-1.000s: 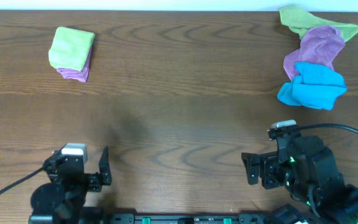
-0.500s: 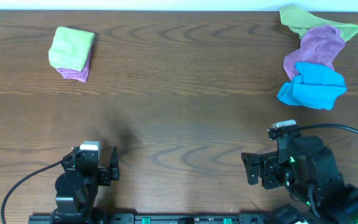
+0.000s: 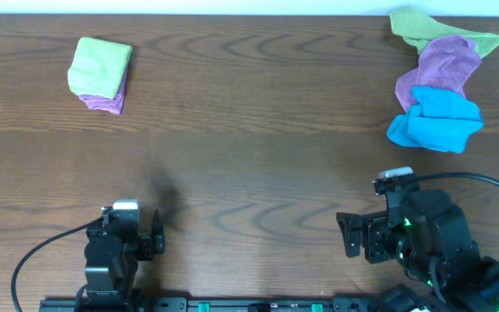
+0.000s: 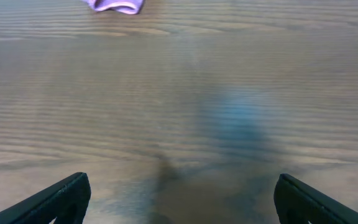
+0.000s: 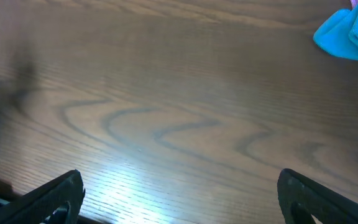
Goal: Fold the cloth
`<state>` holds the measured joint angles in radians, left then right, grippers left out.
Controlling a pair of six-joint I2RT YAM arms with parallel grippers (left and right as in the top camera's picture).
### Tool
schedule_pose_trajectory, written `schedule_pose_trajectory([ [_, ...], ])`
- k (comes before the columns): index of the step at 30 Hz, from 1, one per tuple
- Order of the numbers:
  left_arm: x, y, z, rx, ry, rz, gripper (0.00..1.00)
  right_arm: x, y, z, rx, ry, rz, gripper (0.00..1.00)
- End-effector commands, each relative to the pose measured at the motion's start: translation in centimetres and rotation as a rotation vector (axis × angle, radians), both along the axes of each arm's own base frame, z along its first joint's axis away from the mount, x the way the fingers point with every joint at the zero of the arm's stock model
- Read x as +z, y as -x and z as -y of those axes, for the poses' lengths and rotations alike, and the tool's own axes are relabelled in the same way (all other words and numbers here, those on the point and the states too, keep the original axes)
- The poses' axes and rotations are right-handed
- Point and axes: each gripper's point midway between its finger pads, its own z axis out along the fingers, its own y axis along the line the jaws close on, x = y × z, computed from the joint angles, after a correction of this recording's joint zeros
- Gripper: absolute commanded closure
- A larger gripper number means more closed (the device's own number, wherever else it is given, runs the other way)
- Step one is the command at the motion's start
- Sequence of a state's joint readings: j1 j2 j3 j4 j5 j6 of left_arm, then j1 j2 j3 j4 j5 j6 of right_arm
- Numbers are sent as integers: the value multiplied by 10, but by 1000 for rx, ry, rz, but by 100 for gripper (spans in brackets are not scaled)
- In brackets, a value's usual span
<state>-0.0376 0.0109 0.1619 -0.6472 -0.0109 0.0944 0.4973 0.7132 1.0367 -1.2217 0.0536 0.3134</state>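
Cloth, lime-green and folded square, lies atop a purple cloth near the wooden table's far-left edge, well apart from both arms. A crumpled cloth pile sits far right. Left gripper and right gripper hover at the near edge, jaws wide apart; the left arm has shifted slightly right in the past second.

I get even light overhead, white glare on the tabletop in the right wrist view, soft blur in the left.
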Motion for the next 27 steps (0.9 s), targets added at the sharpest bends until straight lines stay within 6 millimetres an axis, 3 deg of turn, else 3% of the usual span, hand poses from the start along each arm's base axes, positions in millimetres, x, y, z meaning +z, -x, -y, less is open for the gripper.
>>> schedule_pose_trajectory([
  [1,-2,1,-10,45,-33,-4,5,1,1,0,-3,1,4,1],
  [20,-2,1,-10,45,-34,-4,5,1,1,0,-3,1,4,1],
  [27,-2,1,-10,45,-34,-4,5,17,-40,27,-82,116,259,1],
])
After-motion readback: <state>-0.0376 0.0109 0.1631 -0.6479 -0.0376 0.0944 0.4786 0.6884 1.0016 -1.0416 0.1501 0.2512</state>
